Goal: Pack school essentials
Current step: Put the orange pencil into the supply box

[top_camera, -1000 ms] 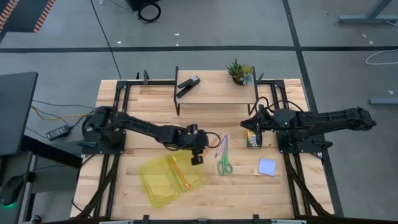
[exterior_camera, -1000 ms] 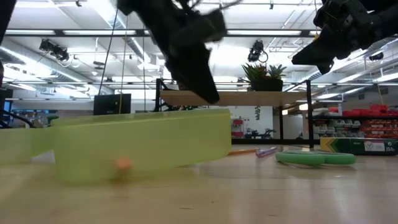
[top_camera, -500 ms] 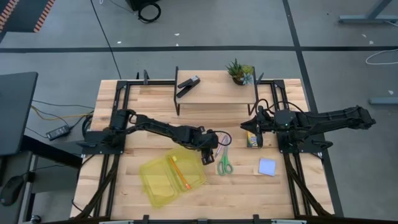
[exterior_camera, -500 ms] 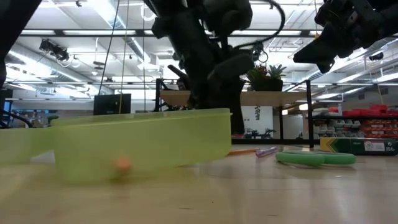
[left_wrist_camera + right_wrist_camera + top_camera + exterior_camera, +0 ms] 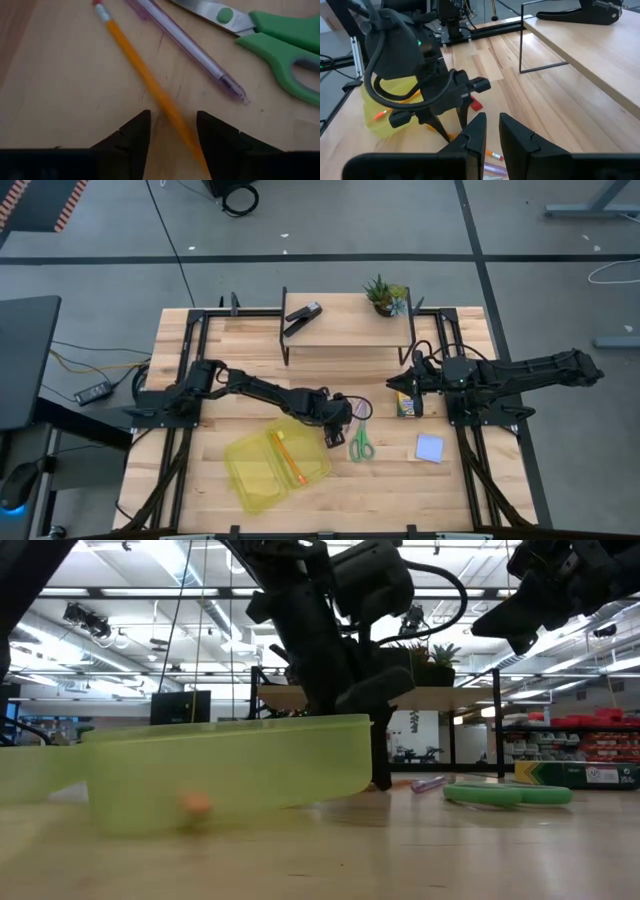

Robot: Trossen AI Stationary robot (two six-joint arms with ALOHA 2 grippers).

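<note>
Beside the green-handled scissors [image 5: 280,45], left gripper [image 5: 172,132] fingers spread, straddling the orange pencil [image 5: 142,80], ungripped; right gripper [image 5: 492,132] nearly closed, empty.

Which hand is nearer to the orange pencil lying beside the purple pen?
Left. The left hand straddles the orange pencil, fingers either side. The right hand hovers farther off above the small yellow-green box.

Wooden table [image 5: 200,480]: yellow tray [image 5: 262,476], scissors [image 5: 361,444], notepad [image 5: 430,448], box [image 5: 405,404].
</note>
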